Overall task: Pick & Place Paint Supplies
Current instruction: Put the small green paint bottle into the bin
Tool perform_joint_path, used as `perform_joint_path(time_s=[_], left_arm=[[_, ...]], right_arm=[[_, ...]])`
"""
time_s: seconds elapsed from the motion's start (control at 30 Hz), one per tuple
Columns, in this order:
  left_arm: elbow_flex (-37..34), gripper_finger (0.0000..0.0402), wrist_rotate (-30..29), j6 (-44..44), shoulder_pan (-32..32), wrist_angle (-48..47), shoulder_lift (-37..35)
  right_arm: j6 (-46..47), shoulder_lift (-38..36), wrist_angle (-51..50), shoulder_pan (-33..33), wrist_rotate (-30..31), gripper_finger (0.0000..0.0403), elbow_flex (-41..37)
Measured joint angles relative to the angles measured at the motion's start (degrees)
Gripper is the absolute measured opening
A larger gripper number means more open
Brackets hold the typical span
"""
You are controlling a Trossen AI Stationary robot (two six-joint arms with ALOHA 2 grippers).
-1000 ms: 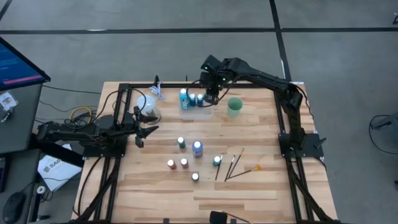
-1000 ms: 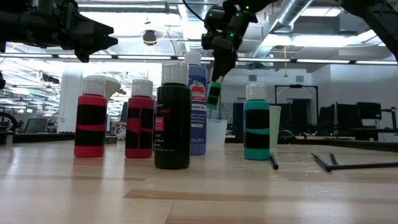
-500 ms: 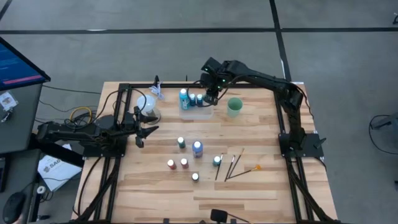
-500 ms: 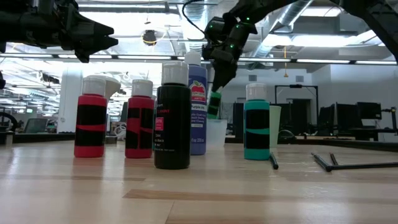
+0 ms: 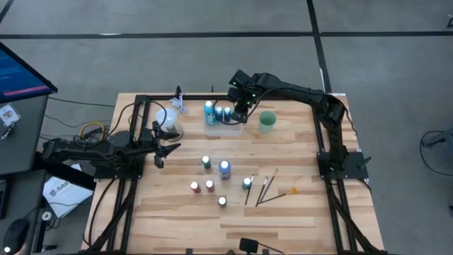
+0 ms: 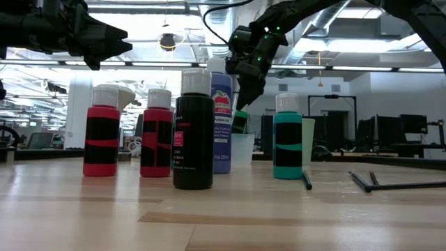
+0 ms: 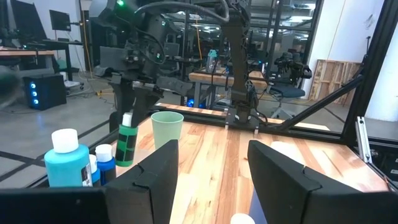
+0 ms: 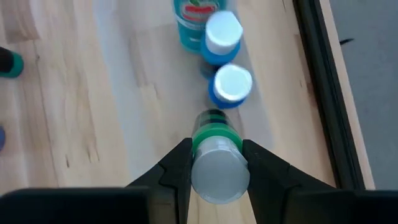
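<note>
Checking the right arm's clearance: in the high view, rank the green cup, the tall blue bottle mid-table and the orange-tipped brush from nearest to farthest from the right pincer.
1. Green cup, just beside the right pincer at the table's far edge.
2. Tall blue bottle, mid-table.
3. Orange-tipped brush, toward the near right.

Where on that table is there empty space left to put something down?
Bare wood runs along the table's near edge below the loose bottles, and right of the brushes. It is crowded at the tray and green cup.
</note>
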Motion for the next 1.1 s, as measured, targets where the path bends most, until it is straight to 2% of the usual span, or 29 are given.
perform_joint_path(time_s=[0.2,0.43,1.1], left_arm=[[0.0,0.0177,0.0,0.0,0.0,0.0,0.0],[0.0,0.0177,-0.3,-0.1,0.0,0.0,0.3],[-0.1,0.0177,-0.4,-0.3,0.0,0.4,1.1]], right_arm=[[0.7,3.0,-1.0,-0.6,-0.2,0.0110,-0.1],[-0.3,8.4,-2.1,0.0,0.5,0.0110,3.9],[-0.2,9.3,0.4,-0.8,2.3,0.0110,5.0]])
